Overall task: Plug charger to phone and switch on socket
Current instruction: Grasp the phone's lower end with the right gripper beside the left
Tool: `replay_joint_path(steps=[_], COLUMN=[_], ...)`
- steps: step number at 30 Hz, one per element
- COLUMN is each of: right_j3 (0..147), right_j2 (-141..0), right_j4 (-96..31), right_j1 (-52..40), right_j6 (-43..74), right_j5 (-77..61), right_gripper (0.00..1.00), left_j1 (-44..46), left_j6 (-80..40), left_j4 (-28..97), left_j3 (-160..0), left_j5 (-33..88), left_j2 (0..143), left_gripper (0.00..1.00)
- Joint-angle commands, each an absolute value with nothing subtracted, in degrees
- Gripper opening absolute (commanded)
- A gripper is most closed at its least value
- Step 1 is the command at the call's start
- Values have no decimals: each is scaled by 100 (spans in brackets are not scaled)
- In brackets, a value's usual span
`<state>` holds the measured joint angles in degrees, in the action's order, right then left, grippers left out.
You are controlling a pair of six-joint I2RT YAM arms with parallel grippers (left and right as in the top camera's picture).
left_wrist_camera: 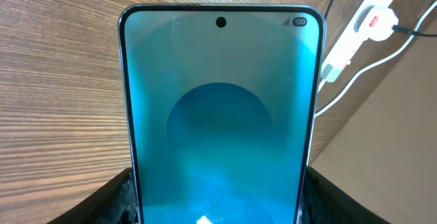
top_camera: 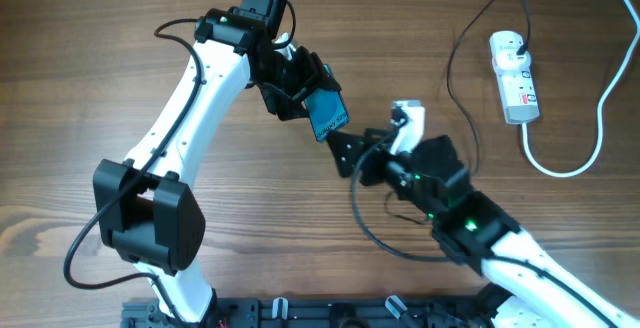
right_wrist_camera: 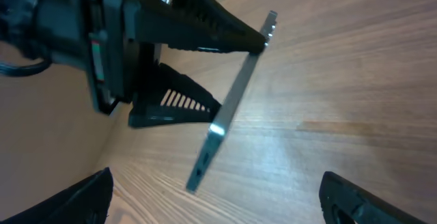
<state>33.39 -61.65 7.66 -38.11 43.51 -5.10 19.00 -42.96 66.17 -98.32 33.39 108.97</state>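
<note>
Two cables trail from the socket [top_camera: 513,78] at the upper right of the overhead frame. A thick white lead [top_camera: 560,168] loops below it and runs off the top right corner. The thin black charger [top_camera: 452,63] arcs over the socket's top, then drops toward the right arm, which hides its far end, so I cannot tell where its connector lies. The socket rests flat on the wooden surface [top_camera: 100,28], well apart from both tools, with its red-marked label facing up.

The phone [top_camera: 328,113] is off the surface, near the frame's centre, clamped by its lower sides in the left tool [top_camera: 300,93]. Its free end juts toward the lower right, just beside the right tool [top_camera: 345,153], with nothing between them.

In the left wrist view the long axis runs straight up the frame. The screen glows cyan with a darker round patch, a punch-hole lens sits at the top, and a "100" badge shows at the upper right. The right wrist view shows it edge-on, a thin grey strip slanting from upper right to lower left, with a small dark slot near its lower end.

The right tool's fingers [right_wrist_camera: 89,197] are spread wide at the bottom corners, gripping nothing.
</note>
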Motion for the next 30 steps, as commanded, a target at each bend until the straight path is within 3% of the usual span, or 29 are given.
replay_joint_path(steps=[1, 8, 30], right_j3=[3472, 3481, 3691], right_j2=[-6683, -7627, -8068], right_j4=[1389, 2630, 2954], right_j1=[-3933, -3938, -4071], right_j6=[4755, 5258, 6027], right_j5=[-64, 261, 561], right_gripper=[93, 82, 52], left_j1=[1863, 1863, 2128], left_j6=[-4423, -4421, -4423], left_j4=[6654, 6643, 6504], left_j3=[-9955, -9955, -9955], left_j5=[3356, 3354, 2884], left_j2=[10908, 10908, 10908], left_gripper=[54, 55, 55])
